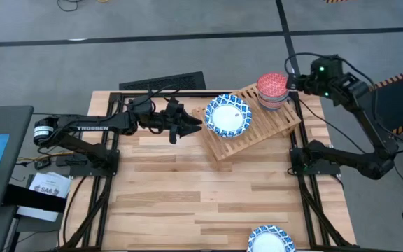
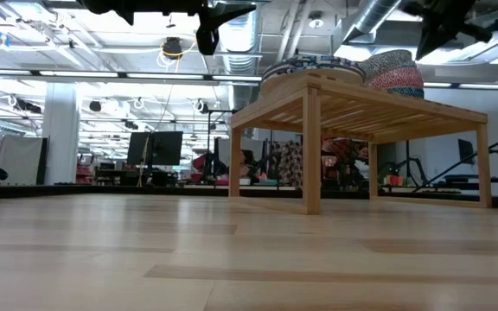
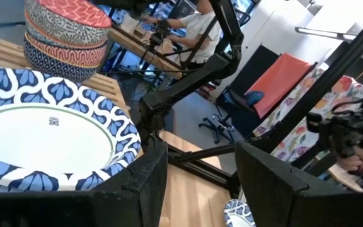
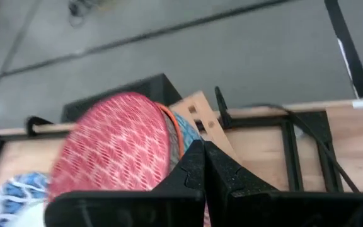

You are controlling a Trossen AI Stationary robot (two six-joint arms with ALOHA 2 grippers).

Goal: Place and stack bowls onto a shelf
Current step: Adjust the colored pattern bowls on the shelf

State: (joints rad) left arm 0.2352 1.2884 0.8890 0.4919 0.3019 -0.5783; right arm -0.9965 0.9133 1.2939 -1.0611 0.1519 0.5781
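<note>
One blue-rimmed bowl (image 1: 271,240) at your table's near edge remains unshelved; left gripper (image 1: 193,127) open, right gripper (image 1: 290,82) shut, empty.

- A light wooden counter (image 1: 208,196) fills the centre of the high view.
- A black box-like object stands beyond the counter's upper edge.
- A dark monitor (image 2: 162,149) stands left of centre in the low view.
- Grey floor (image 1: 152,35) spans the top of the high view.
- A red panel (image 3: 281,79) shows right of centre in the left wrist view.
</note>
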